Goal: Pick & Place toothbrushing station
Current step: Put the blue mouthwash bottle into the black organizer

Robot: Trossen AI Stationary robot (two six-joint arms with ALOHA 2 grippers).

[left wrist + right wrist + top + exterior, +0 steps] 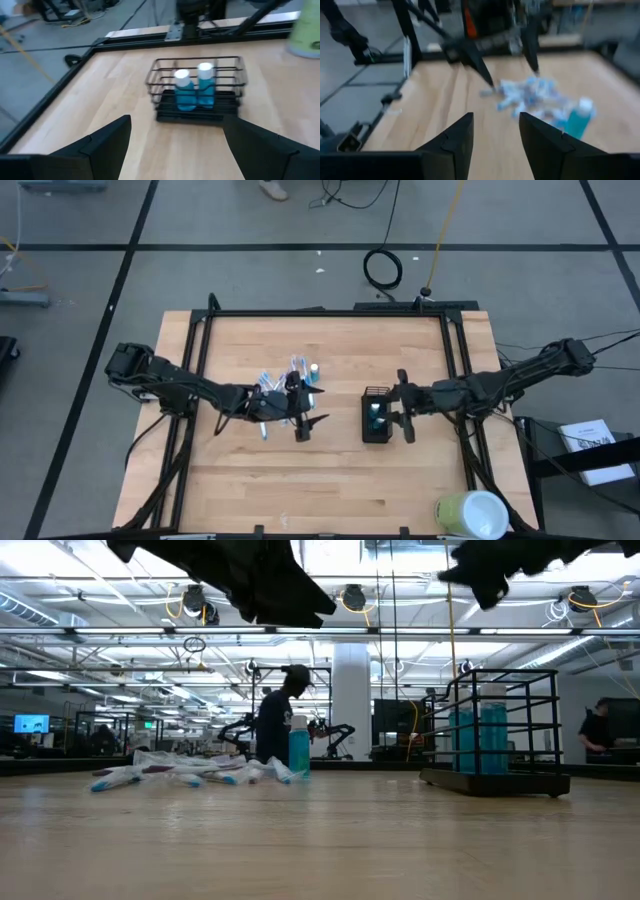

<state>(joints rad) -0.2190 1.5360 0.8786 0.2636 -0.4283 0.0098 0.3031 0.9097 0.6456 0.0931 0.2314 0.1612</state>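
The black wire holder (376, 418) stands on the table right of centre with two blue white-capped tubes (194, 90) upright inside it. A heap of blue-and-white toothbrushes (277, 387) lies flat on the wood left of centre. One more blue tube (313, 370) stands on its base at the heap's far right side. My left gripper (308, 408) hovers open just right of the heap, pointing at the holder (197, 92). My right gripper (400, 408) hangs open at the holder's right side, raised above the table, nothing between its fingers (462, 137).
A large yellow-green and white cylinder (472, 515) lies near the table's front right corner. A black frame (330, 312) runs along the table's far edge and sides. Bare wood lies between heap and holder and across the near half. People stand in the room behind (272, 720).
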